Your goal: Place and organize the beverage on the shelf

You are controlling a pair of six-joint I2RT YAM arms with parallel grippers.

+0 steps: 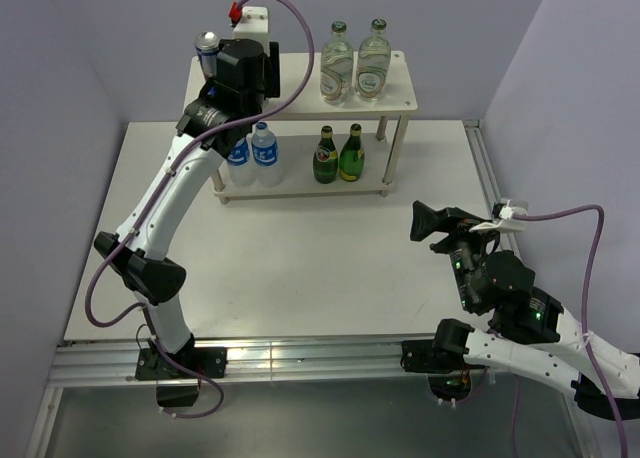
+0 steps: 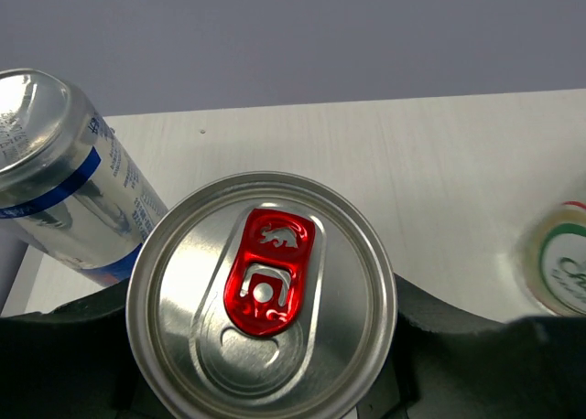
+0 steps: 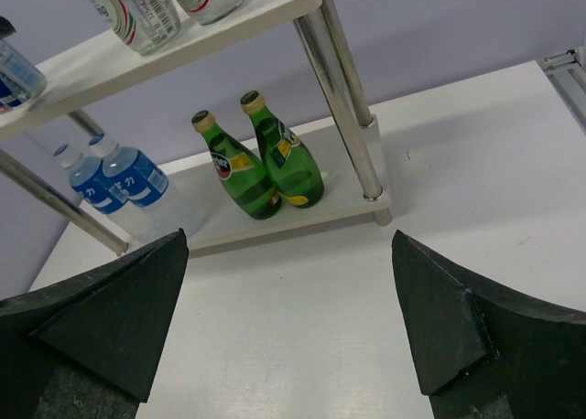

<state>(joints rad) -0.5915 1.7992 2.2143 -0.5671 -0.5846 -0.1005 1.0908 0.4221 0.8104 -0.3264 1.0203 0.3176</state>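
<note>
The shelf (image 1: 300,76) stands at the back of the table, with pale boards and metal legs. My left gripper (image 1: 235,66) is over the left end of its top board (image 2: 385,154), shut on a silver can with a red tab (image 2: 263,295) that stands upright between the black fingers (image 2: 439,323). A second silver and blue can (image 2: 59,177) stands just left of it and also shows in the top view (image 1: 208,46). My right gripper (image 1: 432,221) is open and empty, well above the table, facing the shelf (image 3: 357,135).
Two clear glass bottles (image 1: 355,63) stand on the right of the top board. The lower board holds two blue-label water bottles (image 1: 252,153) at the left and two green bottles (image 1: 339,154) at the right, which also show in the right wrist view (image 3: 265,167). Purple walls enclose the table.
</note>
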